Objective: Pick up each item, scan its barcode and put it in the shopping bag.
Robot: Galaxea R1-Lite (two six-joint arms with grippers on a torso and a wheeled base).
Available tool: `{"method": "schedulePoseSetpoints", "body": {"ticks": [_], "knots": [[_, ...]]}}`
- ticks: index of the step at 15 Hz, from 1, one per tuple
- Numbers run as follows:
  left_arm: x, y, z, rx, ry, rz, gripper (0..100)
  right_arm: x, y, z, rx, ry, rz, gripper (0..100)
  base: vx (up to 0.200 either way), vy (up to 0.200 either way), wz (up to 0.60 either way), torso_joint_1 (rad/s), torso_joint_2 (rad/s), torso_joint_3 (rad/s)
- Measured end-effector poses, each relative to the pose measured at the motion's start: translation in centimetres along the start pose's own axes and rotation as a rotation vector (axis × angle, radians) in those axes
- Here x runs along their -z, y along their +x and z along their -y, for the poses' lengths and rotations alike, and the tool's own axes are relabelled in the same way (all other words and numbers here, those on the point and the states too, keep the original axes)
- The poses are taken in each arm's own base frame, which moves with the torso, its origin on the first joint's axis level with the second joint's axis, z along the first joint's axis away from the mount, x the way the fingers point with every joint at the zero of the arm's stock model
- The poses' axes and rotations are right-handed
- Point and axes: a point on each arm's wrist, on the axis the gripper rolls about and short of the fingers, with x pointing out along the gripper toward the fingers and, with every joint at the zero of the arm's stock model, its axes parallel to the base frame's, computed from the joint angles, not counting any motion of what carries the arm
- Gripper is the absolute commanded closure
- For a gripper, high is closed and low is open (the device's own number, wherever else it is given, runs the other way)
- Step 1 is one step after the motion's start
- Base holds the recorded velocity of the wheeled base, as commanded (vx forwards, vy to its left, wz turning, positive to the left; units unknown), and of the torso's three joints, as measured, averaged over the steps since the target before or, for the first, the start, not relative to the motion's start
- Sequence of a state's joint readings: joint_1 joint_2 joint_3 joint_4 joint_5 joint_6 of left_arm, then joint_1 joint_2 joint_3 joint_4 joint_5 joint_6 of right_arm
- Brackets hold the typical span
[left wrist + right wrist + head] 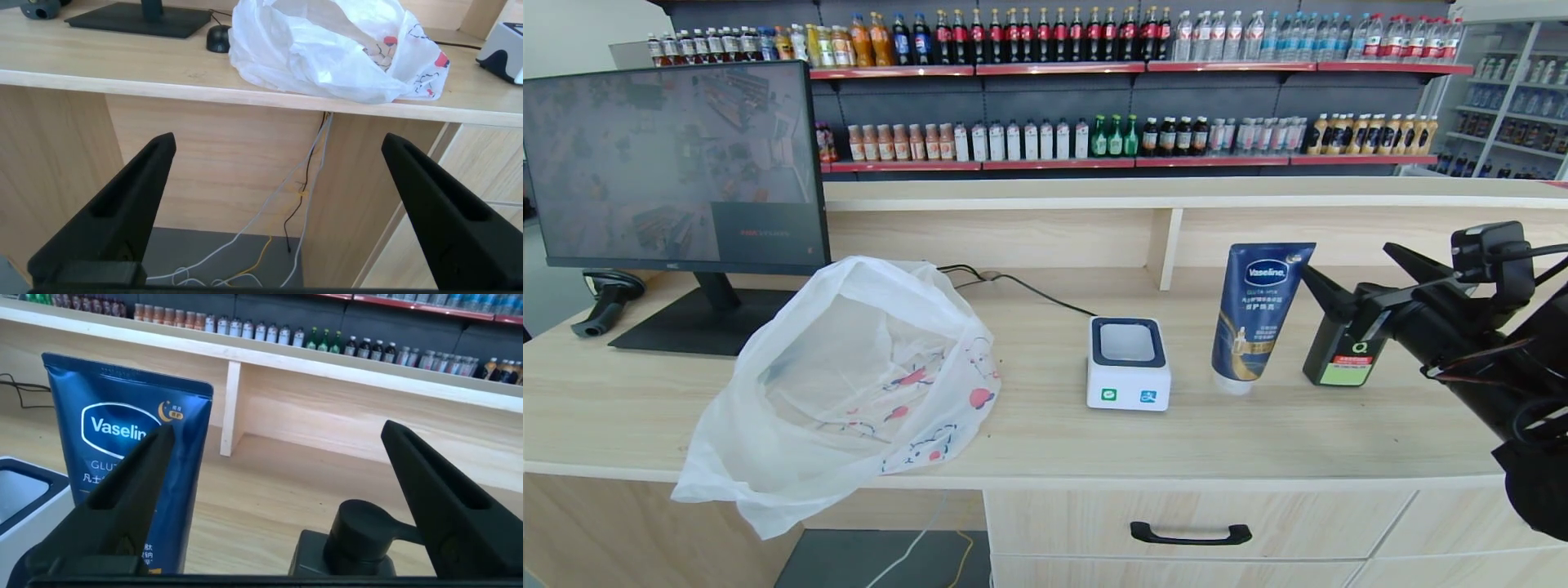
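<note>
Light wooden counter [1045, 441] with monitor [674, 163], white shopping bag [849, 384], small white scanner [1128, 363], upright blue tube [1262, 310], dark bottle [1343, 363]

My head camera looks forward and down across the worktop [1045, 441] from above. My left wrist camera sits above the worktop's level, before its edge, facing its front; both catch the shopping bag [849, 384]. My right wrist camera looks from close by at the blue tube [98, 396], shared with the head view.
</note>
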State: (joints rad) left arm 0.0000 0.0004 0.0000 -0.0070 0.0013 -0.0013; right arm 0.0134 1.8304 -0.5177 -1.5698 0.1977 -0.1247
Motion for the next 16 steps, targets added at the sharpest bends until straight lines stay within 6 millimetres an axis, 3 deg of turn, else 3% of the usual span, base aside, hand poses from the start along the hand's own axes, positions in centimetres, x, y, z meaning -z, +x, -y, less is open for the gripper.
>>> {"method": "schedulePoseSetpoints", "body": {"ticks": [16], "knots": [[0.0,0.0,0.0,0.0,0.0,0.0,0,0.78,0.53,0.21,0.007,0.015,-0.016,0,0.0,0.0,0.0,0.0,0.0,0.0]]}}
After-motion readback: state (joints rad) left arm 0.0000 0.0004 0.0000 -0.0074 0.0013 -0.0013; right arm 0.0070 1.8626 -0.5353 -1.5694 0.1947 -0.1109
